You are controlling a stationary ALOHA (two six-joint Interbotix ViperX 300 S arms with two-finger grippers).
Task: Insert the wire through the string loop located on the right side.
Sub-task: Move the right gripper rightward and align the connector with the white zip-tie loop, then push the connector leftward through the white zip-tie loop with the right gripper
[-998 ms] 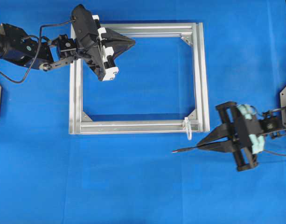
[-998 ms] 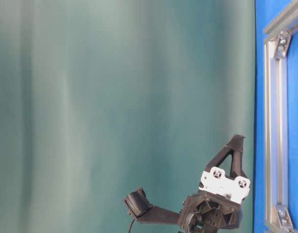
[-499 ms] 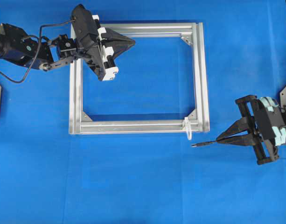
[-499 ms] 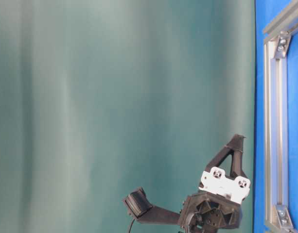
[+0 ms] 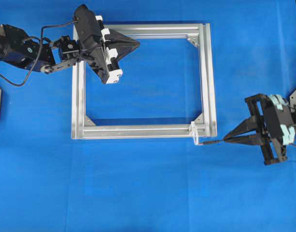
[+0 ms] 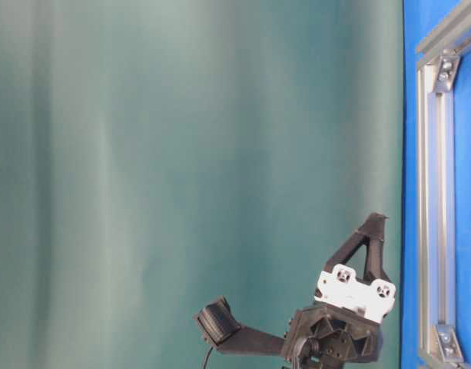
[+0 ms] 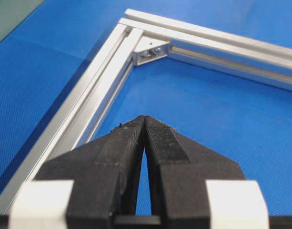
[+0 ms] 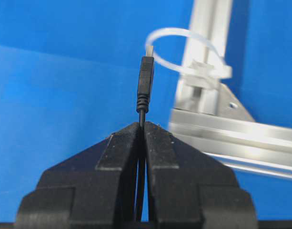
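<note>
Wire sits pinched between the closed jaws of the right gripper, gripped just behind its small dark plug so only a short, fairly stiff length sticks out ahead. In the overhead view the plug tip reaches the white string loop at the lower right corner of the aluminium frame; the right wrist view shows the tip at the loop's opening, though whether it has entered I cannot tell.

Such a thin cable is light and limp along its length, so this hold close to the plug looks sensible: further back the tip would likely droop and wander. The loop looks like a thin plastic tie, springy and easily pushed aside, so a gentle, straight feed seems called for.

Room is generous on the blue mat below and right of the frame. The tight edge is the frame's bottom rail and corner bracket, just beside the loop.

Over the frame's upper left, the left gripper hangs closed and empty.
</note>
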